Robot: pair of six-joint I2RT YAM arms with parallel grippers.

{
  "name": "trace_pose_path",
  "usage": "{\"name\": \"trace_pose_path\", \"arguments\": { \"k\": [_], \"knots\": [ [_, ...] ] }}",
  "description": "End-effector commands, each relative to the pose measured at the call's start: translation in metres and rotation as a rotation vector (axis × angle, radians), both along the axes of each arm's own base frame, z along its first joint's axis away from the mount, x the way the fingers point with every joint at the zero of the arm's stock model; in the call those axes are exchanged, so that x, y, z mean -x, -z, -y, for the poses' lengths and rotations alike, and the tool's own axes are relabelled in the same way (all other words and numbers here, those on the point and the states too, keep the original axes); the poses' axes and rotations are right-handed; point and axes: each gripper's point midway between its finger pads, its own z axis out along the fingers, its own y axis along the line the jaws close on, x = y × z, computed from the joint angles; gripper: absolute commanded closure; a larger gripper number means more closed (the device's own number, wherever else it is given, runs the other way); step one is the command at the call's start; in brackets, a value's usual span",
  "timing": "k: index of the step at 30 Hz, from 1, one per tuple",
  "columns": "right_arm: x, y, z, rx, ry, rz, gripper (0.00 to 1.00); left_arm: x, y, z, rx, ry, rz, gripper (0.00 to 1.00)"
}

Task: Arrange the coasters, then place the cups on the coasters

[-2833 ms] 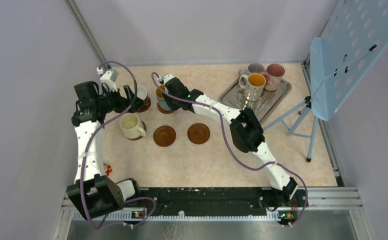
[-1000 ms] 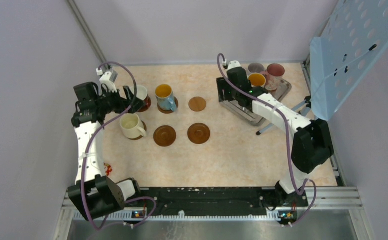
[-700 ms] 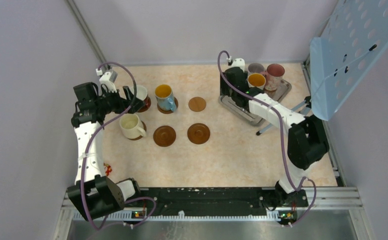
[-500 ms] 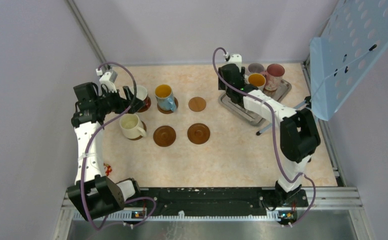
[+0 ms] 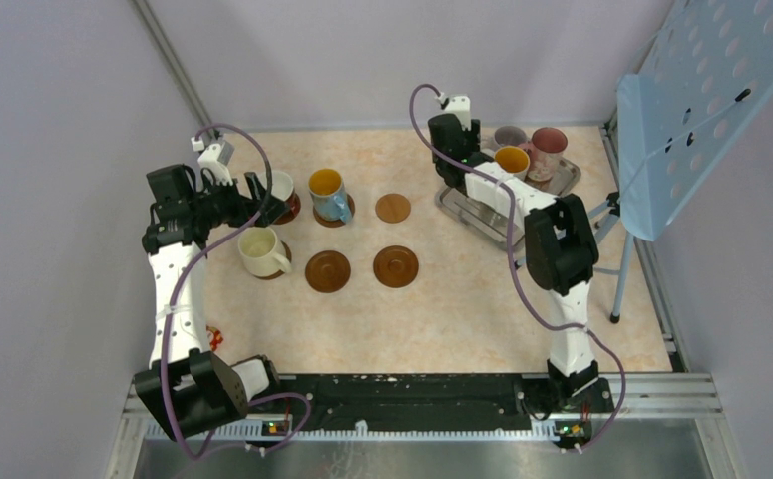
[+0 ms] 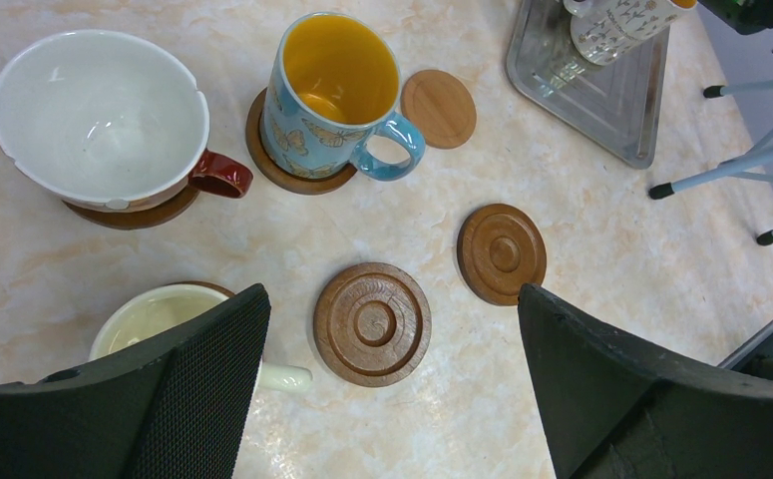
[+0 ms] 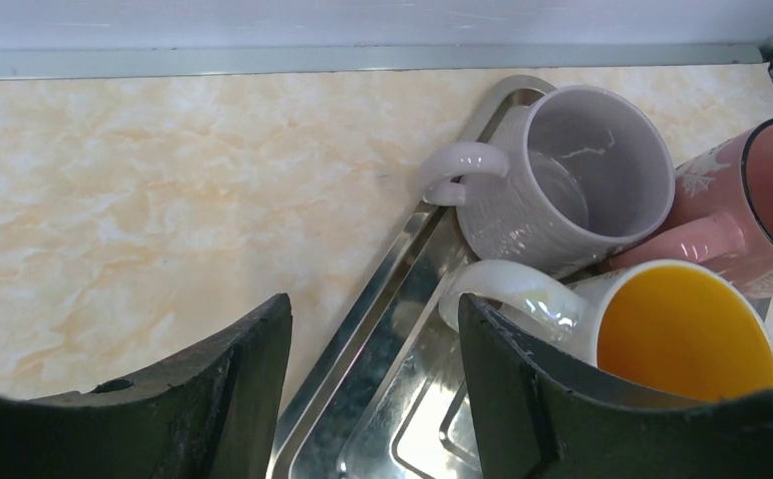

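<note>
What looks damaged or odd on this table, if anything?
The white cup with the dark red handle seems nicked at its rim, near the handle. One bare coaster is lighter and plainer than the dark ringed coasters.

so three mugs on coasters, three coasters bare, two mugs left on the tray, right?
No, three mugs are left on the metal tray, as the right wrist view shows: lilac-grey mug, pink mug and white mug with orange inside. The rest holds.
</note>
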Motion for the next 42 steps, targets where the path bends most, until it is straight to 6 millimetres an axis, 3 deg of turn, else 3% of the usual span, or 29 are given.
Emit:
{"name": "trace_pose_path", "arguments": {
  "k": [1,9,16,27,34,42],
  "knots": [
    [-0.023,-0.005,0.014,0.03,0.058,0.025,0.39,-0.002,-0.008,-0.001,-0.018,0.008,0.056,0.01],
    [-0.035,0.011,0.022,0.074,0.077,-0.017,0.38,-0.003,-0.005,-0.003,-0.024,0.004,0.052,0.01],
    [-0.023,0.026,0.024,0.055,0.068,-0.106,0.38,-0.003,-0.005,-0.003,-0.023,0.004,0.054,0.01],
    [0.004,0.029,0.026,0.058,0.015,-0.209,0.39,-0.002,-0.007,-0.002,-0.021,0.005,0.057,0.01],
    [0.012,0.009,0.025,0.087,-0.071,-0.187,0.44,-0.001,-0.009,-0.001,-0.019,0.015,0.063,0.01],
    [0.005,-0.038,0.02,0.077,-0.119,-0.082,0.47,0.0,-0.01,0.001,-0.014,0.023,0.063,0.01]
  ]
}}
